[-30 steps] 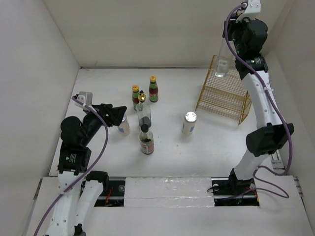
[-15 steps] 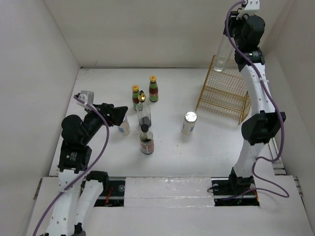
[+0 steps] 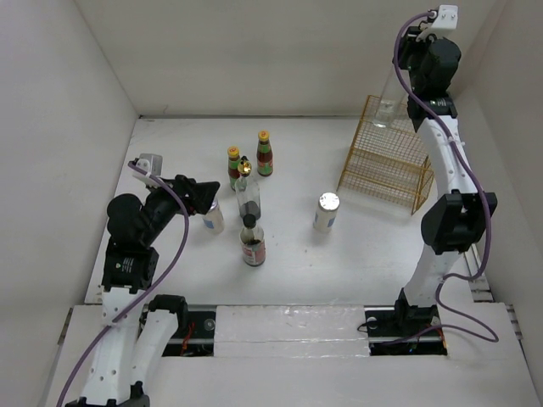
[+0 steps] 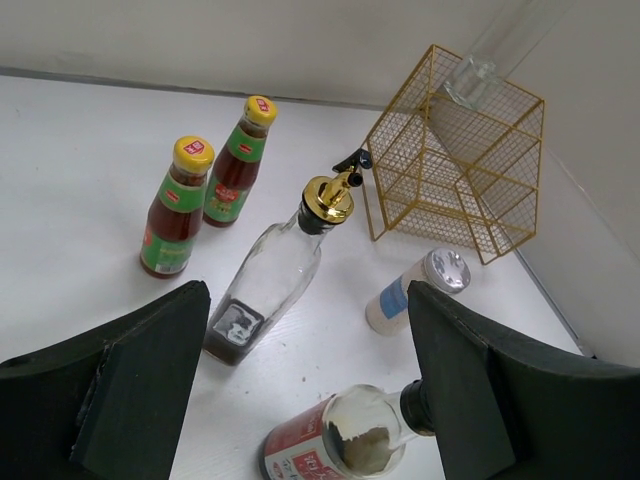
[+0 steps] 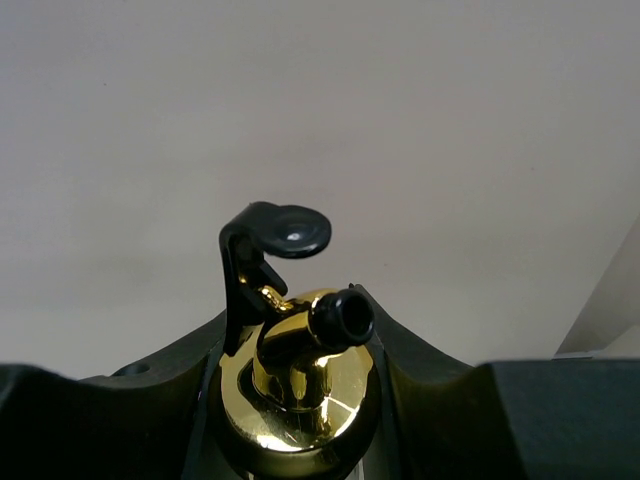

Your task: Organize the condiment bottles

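The nearer red-sauce glass bottle (image 4: pixel 178 210) and the farther red-sauce glass bottle (image 4: pixel 238 165) had green necks and yellow caps. The square clear glass bottle (image 4: pixel 270 285) bore a gold spout; so did the tall clear glass bottle (image 5: pixel 300 400), with a black flip lid. The round shaker (image 4: pixel 415 290) was white and pale blue, silver-lidded. The wire rack (image 4: pixel 455 170) was yellow, the desk (image 4: pixel 80 130) white.

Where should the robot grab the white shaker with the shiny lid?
Grip the shaker around its round white body, just under the lid, probably coming from the side. It stands upright with room on both sides.
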You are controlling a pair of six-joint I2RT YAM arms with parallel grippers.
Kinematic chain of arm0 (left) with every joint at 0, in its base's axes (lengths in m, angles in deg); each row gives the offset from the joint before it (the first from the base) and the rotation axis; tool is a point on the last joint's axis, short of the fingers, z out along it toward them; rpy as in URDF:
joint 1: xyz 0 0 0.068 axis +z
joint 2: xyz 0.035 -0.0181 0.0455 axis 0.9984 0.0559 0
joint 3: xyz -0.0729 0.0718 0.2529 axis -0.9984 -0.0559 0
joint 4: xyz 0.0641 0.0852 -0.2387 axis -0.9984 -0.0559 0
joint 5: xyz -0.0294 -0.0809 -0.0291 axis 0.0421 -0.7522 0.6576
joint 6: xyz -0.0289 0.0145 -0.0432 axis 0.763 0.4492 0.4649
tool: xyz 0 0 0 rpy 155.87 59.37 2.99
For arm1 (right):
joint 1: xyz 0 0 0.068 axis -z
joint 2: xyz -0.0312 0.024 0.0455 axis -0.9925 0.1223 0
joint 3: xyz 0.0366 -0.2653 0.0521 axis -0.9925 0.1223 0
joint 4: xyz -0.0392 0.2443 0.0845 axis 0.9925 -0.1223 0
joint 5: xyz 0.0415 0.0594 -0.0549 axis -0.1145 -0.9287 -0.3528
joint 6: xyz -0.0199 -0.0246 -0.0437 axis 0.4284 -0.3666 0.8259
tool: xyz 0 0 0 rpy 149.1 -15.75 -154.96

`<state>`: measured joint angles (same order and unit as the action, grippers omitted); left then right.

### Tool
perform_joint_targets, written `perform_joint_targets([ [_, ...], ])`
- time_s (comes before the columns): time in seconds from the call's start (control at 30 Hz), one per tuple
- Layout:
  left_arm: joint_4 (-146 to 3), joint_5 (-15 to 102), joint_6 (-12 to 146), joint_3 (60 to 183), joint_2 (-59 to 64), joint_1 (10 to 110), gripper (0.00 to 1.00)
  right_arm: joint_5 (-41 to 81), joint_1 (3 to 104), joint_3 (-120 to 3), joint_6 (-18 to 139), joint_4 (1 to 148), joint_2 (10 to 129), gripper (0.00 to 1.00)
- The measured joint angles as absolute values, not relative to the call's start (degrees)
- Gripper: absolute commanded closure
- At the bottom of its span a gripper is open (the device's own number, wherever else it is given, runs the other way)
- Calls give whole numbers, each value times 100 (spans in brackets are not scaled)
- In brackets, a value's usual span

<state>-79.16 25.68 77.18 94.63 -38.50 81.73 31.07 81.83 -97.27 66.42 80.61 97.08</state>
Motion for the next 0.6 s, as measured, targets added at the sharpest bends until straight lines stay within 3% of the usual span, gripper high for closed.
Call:
perform_joint_targets([
  [0.6,-7896,2491,7718,9460,-3745,8278,24,3303,8185,-10072,6445,7852,9842,100],
])
